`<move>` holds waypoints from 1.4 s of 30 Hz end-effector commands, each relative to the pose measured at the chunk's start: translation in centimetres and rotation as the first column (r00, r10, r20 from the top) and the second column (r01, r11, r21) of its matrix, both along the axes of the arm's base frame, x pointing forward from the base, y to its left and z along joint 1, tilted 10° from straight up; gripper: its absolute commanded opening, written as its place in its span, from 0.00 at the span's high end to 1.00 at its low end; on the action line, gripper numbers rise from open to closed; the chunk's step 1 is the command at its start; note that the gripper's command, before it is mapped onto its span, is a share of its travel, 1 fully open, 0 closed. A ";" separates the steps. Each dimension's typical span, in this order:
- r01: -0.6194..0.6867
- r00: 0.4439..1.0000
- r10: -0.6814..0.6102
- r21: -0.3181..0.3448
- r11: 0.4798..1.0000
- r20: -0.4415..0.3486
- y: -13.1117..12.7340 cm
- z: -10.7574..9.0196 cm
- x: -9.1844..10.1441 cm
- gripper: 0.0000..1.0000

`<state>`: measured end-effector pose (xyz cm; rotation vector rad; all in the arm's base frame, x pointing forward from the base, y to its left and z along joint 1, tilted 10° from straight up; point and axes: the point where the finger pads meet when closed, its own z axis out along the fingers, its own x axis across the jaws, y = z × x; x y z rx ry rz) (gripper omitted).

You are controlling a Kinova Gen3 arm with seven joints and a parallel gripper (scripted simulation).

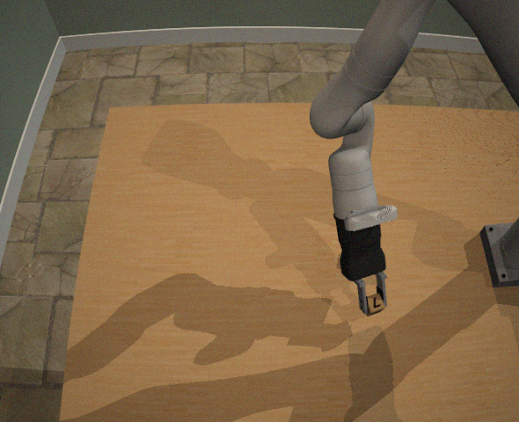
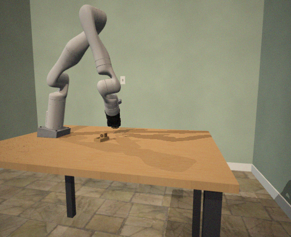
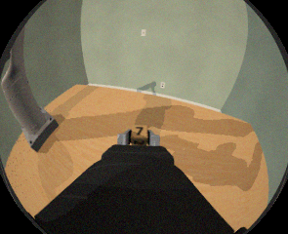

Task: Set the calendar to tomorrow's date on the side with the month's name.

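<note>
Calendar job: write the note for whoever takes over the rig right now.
Gripper: shut on one cube, held above the table; a 7 shows on it in the wrist view.
Tray: flat on the table, near the arm's base, with the other cube standing in it.
Done: one cube lifted out.
Left: set the held cube beside the other with the right digit upright on the month side, then release.

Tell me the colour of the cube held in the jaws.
Light wood-brown cube with a dark digit, clearest in the top view.
</note>
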<state>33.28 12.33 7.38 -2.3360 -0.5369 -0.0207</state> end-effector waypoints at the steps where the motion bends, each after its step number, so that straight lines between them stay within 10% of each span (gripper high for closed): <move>1: 0.000 1.000 0.000 0.003 1.000 -0.008 0.1 -0.6 -0.1 0.43; 42: 0.000 1.000 0.000 0.003 1.000 -0.008 0.1 -3.4 0.4 0.43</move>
